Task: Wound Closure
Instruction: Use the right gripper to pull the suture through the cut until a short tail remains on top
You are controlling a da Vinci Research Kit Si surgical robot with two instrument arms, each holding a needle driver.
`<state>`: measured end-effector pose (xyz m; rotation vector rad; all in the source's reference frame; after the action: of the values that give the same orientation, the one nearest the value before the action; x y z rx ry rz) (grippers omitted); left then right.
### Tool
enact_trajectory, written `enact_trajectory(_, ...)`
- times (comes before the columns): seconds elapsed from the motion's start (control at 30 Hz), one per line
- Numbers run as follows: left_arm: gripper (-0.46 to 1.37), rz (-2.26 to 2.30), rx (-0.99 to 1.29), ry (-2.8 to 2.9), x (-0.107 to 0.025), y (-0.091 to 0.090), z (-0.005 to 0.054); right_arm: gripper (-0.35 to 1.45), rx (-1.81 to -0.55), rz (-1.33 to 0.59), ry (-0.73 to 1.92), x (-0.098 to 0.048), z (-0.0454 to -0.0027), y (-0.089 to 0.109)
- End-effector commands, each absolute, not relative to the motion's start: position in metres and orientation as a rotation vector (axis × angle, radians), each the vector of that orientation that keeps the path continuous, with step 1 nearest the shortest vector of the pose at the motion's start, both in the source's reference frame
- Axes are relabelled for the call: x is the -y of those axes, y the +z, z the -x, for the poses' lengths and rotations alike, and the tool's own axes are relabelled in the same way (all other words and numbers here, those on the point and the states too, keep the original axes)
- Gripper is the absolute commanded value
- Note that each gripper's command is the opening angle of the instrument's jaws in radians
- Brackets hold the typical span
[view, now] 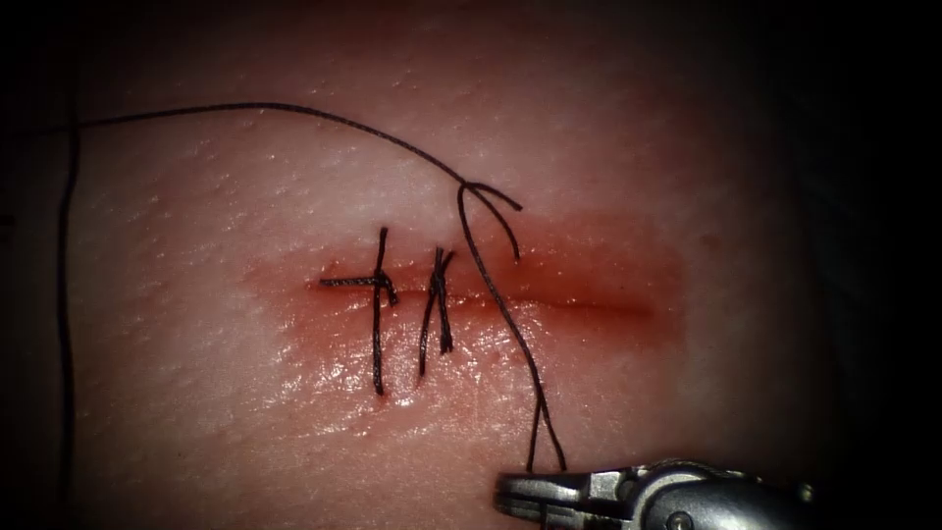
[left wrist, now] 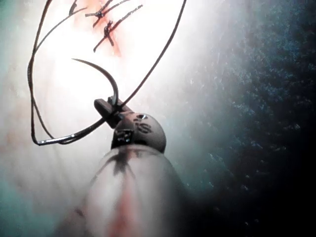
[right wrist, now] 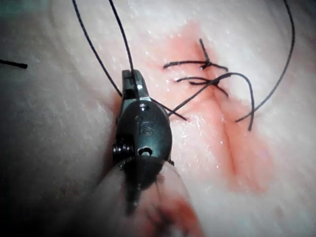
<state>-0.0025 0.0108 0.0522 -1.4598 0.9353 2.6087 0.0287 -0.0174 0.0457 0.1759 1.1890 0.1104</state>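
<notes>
two stitches in, a third not yet tied
left tool (left wrist: pixel 109 107) clamps needle (left wrist: pixel 106 79) mid-curve, off tissue (view: pixel 196 393); right tool (view: pixel 520 494) pinches thread (view: pixel 500 304) — hard tugging may snap it.

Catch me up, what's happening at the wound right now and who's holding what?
Two stitches already sit tied across the left part of the cut in the tissue. A third pass of thread crosses the cut just right of them. The right tool is shut on that thread, below the cut. The left tool grips the needle around mid-curve, its point free in the air, not in the tissue. Red fluid stains the tissue around the cut.
</notes>
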Motion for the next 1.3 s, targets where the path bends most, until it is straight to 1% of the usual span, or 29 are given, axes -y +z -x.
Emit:
enact_trajectory(0.03,-0.35,1.467,-0.933,2.610,-0.011,0.052,0.0028,-0.35,-1.181,-0.188,0.092,0.018,-0.0292,0.046)
enact_trajectory(0.33,-0.35,1.496,-0.918,2.608,-0.010,0.053,0.0047,-0.35,-1.200,-0.243,0.044,0.021,-0.0346,0.042)
enact_trajectory(0.4,-0.35,1.507,-0.914,2.603,-0.009,0.053,0.0051,-0.35,-1.210,-0.262,0.026,0.023,-0.0365,0.041)
enact_trajectory(0.63,-0.35,1.518,-0.904,2.607,-0.009,0.053,0.0058,-0.35,-1.217,-0.307,-0.009,0.025,-0.0408,0.039)
enact_trajectory(0.8,-0.35,1.518,-0.900,2.603,-0.009,0.053,0.0058,-0.35,-1.229,-0.329,-0.020,0.026,-0.0423,0.039)
enact_trajectory(0.97,-0.35,1.520,-0.902,2.603,-0.008,0.053,0.0058,-0.35,-1.232,-0.335,-0.022,0.026,-0.0428,0.039)
enact_trajectory(1.07,-0.35,1.518,-0.901,2.606,-0.008,0.053,0.0058,-0.35,-1.269,-0.315,-0.002,0.026,-0.0426,0.039)
enact_trajectory(1.1,-0.35,1.518,-0.902,2.606,-0.008,0.053,0.0058,-0.19,-1.276,-0.306,0.006,0.026,-0.0425,0.039)
enact_trajectory(1.13,-0.35,1.523,-0.895,2.602,-0.008,0.053,0.0058,0.40,-1.288,-0.282,0.028,0.025,-0.0422,0.039)
enact_trajectory(1.17,-0.35,1.523,-0.895,2.602,-0.008,0.053,0.0058,0.71,-1.291,-0.269,0.041,0.025,-0.0421,0.039)
enact_trajectory(1.2,-0.35,1.523,-0.895,2.602,-0.008,0.053,0.0058,0.94,-1.298,-0.258,0.054,0.025,-0.0419,0.039)
enact_trajectory(1.23,-0.35,1.523,-0.895,2.602,-0.008,0.053,0.0058,1.01,-1.299,-0.253,0.063,0.024,-0.0416,0.039)
enact_trajectory(1.3,-0.35,1.523,-0.895,2.602,-0.008,0.053,0.0058,1.08,-1.306,-0.248,0.079,0.024,-0.0410,0.038)
